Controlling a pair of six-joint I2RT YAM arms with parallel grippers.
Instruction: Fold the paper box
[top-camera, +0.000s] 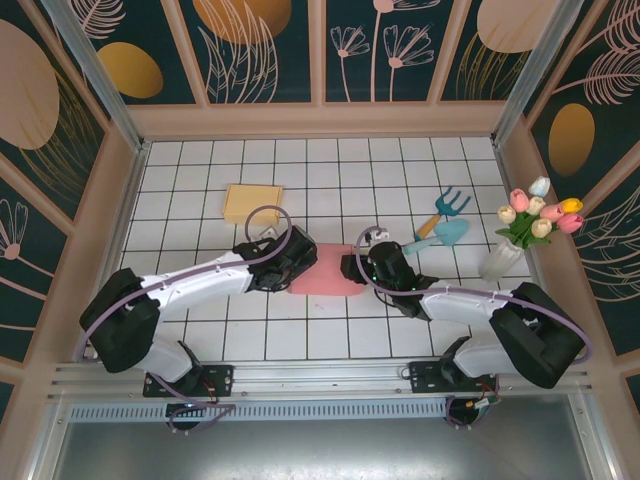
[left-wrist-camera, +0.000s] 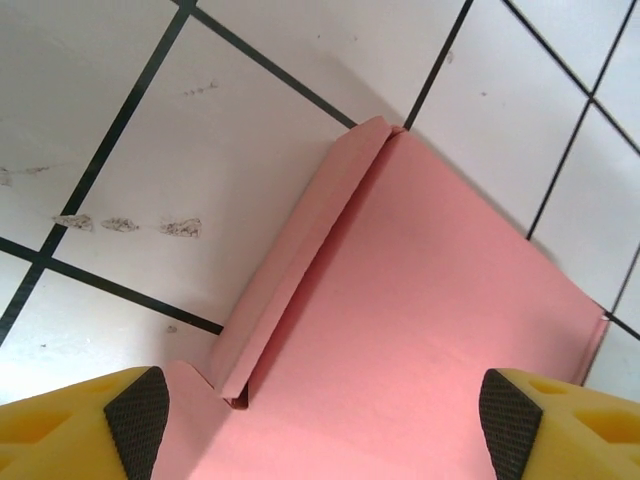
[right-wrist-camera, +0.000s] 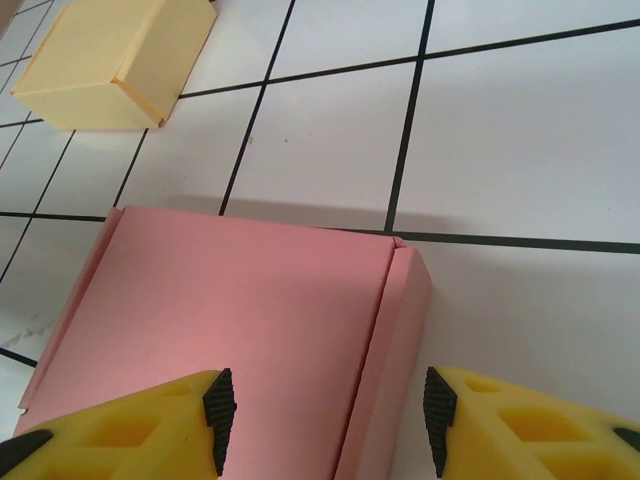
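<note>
The pink paper box (top-camera: 322, 270) lies flat on the white tiled table between my two grippers. In the left wrist view the pink sheet (left-wrist-camera: 420, 320) has a narrow side flap (left-wrist-camera: 300, 250) folded up along its left edge. My left gripper (left-wrist-camera: 325, 420) hovers over it, jaws wide open, touching nothing; in the top view it (top-camera: 290, 262) sits at the box's left edge. My right gripper (right-wrist-camera: 328, 420) stands open astride the box's (right-wrist-camera: 240, 310) right-hand flap (right-wrist-camera: 400, 330), one finger over the sheet and one over the tile. In the top view it (top-camera: 352, 268) is at the box's right edge.
A folded yellow box (top-camera: 251, 203) (right-wrist-camera: 115, 65) sits beyond the pink one, to the back left. A blue toy rake and trowel (top-camera: 445, 218) lie at the right. A vase of tulips (top-camera: 520, 235) stands near the right wall.
</note>
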